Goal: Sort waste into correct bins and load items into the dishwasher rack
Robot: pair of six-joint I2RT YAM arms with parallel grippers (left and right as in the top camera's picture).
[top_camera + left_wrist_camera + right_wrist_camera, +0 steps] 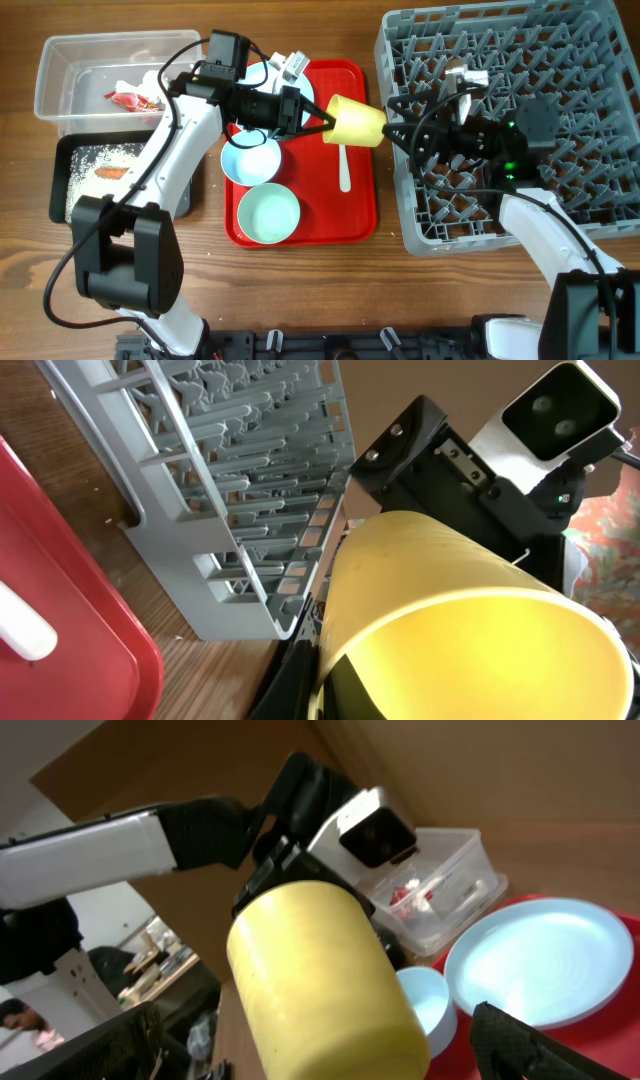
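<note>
Over the red tray's [360,205] right edge, yellow cup [356,122] hangs sideways, rim pinched by L gripper [327,125]; R gripper [392,124] spread wide round its base, contact unclear, beside rack [560,60].

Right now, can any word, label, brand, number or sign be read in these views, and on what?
None can be read.
Red wrapper scraps in the clear tub: possibly printed, too small to tell.
Yellow cup, grey rack, red tray: no markings visible.
</note>
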